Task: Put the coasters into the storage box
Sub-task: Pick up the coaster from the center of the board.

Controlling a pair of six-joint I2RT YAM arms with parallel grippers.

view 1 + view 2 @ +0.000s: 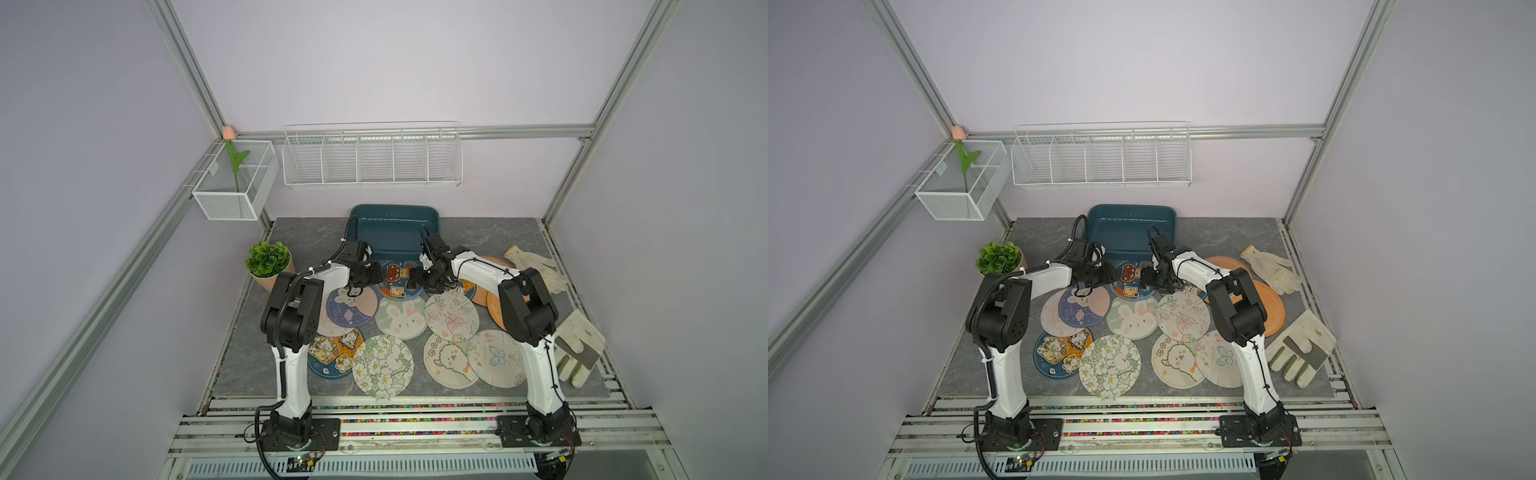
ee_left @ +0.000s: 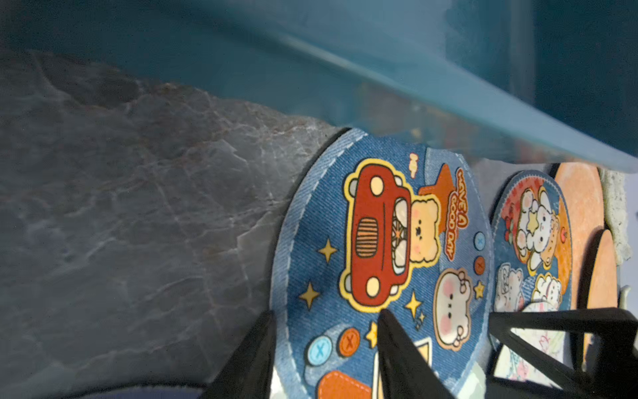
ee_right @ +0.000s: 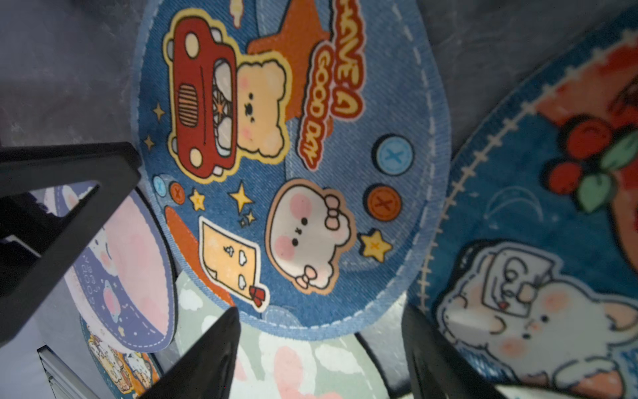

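I am at the first pick-up, as I judge it: the part of the teal storage box [image 1: 393,210] that I can see holds no coaster. My left claw [image 2: 327,312] and right claw [image 3: 321,307] sit low and point at each other, with the blue car-and-bear coaster [image 1: 397,280] lying flat on the grey surface [image 1: 249,353] between them. The left claw is about half open and grips nothing. One of its fingers is over the coaster's printed face and the other is just outside the rim. The right claw stands wider, also with nothing in it, and the opposite rim lies just ahead of its fingertips. The box sits just beyond both claws, its near wall close to the coaster. The other coasters [image 1: 382,365] spread out behind the claws, overlapping, back toward my bases. Both arms rise from those bases, bend at high elbows, then reach forward and inward with the wrists turned toward each other. The disc is thin, so next I likely have to get a finger under its rim, pinch it, and lift it over the box wall.
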